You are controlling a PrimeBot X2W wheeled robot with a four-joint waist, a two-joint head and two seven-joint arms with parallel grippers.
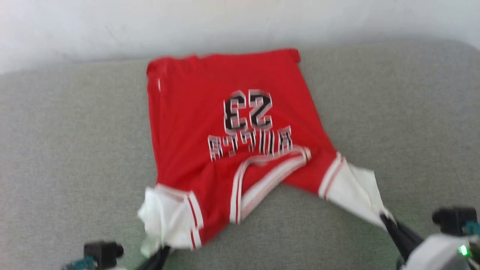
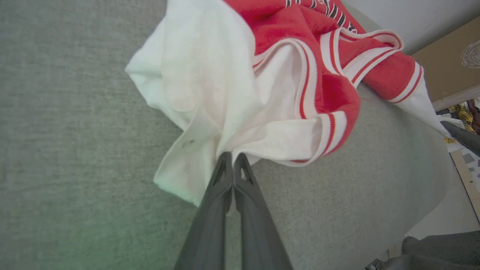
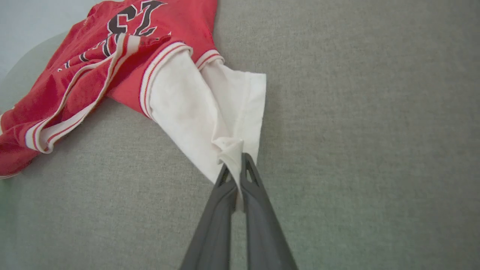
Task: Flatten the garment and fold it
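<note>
The left gripper [image 2: 232, 156] is pinched shut on the bunched left white sleeve [image 1: 165, 213]. From there the red number-23 jersey [image 1: 225, 97] lies ahead on the grey upholstered pad [image 1: 75, 142], collar nearest the robot and hem toward the wall. Its shoulder line runs across between both arms. The right gripper [image 3: 235, 163] is clamped on the stretched right white sleeve [image 1: 356, 191]. Flattening likely needs an outward pull.

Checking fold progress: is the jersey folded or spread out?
Spread, not folded: the jersey lies open on one layer, number showing, white sleeves out sideways.
</note>
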